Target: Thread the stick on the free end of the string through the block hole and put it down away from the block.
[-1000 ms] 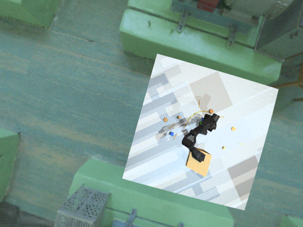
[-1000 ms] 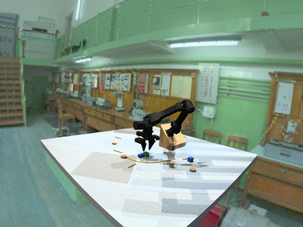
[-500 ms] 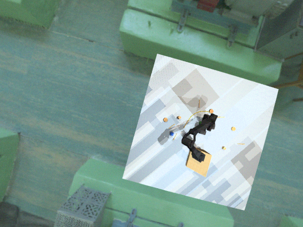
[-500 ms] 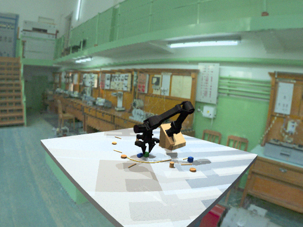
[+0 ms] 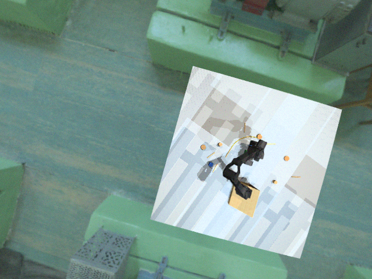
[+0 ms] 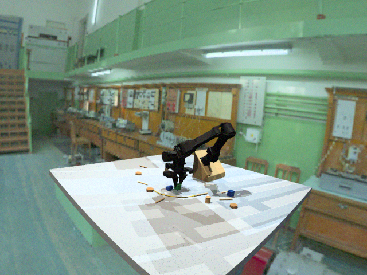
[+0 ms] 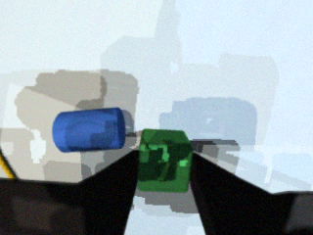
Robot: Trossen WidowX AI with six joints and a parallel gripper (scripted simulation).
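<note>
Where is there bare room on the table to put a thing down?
In the top view, between the uppermost loose stick and the table's upper edge; also between the tan block and the lower edge. It is crowded around the green block: hand, blue cylinder, string.

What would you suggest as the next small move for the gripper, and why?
I'd probably open the gripper and rise gently: its fingers close on both sides of the green block, which must stay on the table, while the string's stick lies ungrasped away from it.
</note>
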